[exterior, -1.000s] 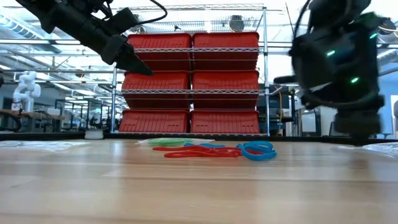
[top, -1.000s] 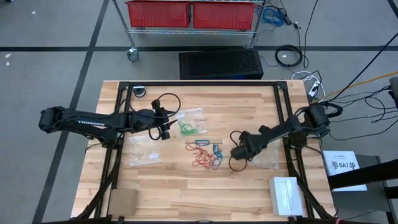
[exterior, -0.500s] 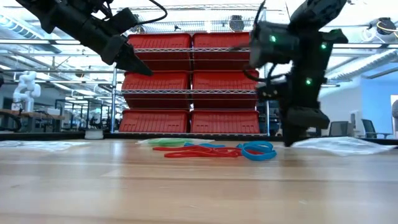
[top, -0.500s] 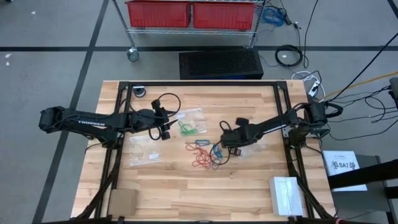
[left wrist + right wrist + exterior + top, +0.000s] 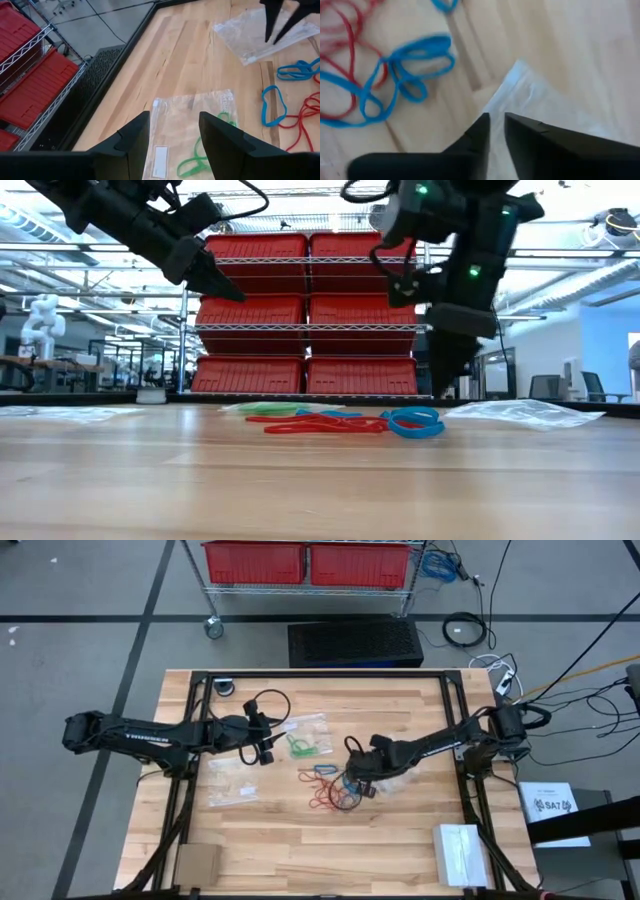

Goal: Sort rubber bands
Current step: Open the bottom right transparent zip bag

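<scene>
Pale wood table (image 5: 300, 840), glossy clear plastic bag (image 5: 192, 120), matt rubber bands (image 5: 405, 70)

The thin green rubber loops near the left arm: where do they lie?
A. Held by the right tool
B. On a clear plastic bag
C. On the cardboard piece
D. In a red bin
B: the thin green rubber loops rest on the clear plastic bag lying flat on the wooden table.

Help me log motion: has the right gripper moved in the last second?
Yes. In the high view the right gripper has swung away from the table's right edge toward the rubber bands at the middle.
</scene>
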